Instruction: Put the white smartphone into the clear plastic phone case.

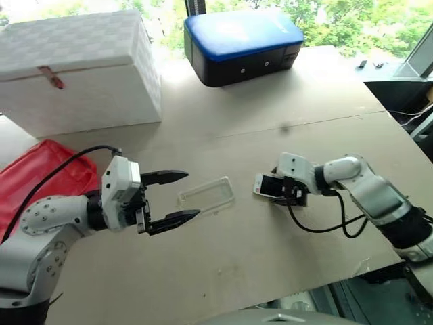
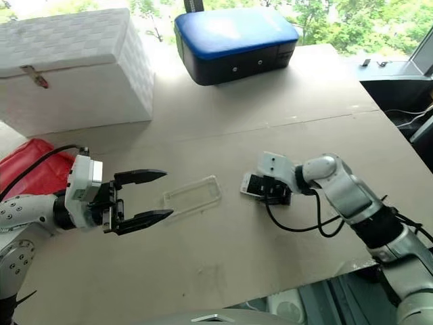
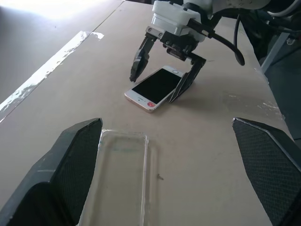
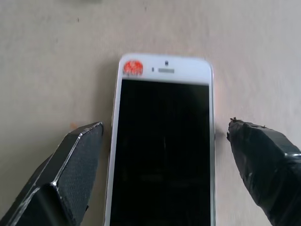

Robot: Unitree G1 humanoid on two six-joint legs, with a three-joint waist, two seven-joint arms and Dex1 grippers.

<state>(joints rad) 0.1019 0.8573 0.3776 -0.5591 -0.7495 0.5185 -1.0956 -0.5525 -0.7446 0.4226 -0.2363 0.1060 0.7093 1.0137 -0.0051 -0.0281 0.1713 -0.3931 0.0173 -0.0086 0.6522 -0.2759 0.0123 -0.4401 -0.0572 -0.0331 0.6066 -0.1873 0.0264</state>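
Nearest us, our left gripper (image 1: 174, 198) hangs well above the table (image 1: 270, 122) with its two black fingers spread wide and nothing between them, pointing toward the case (image 1: 207, 193). The case lies flat and empty on the table just beyond those fingertips, apart from them. A little farther to the right, well clear of the case, the phone (image 3: 156, 87) lies screen up on the table, a red mark near one end of its white face. Our right gripper (image 3: 162, 80) stands over it, fingers parted to either side of the phone and not pressing it. At the far edge of the table sit a white box (image 1: 81, 68) and a blue-topped case (image 1: 243, 44); a red bag (image 1: 40, 177) lies at the left.
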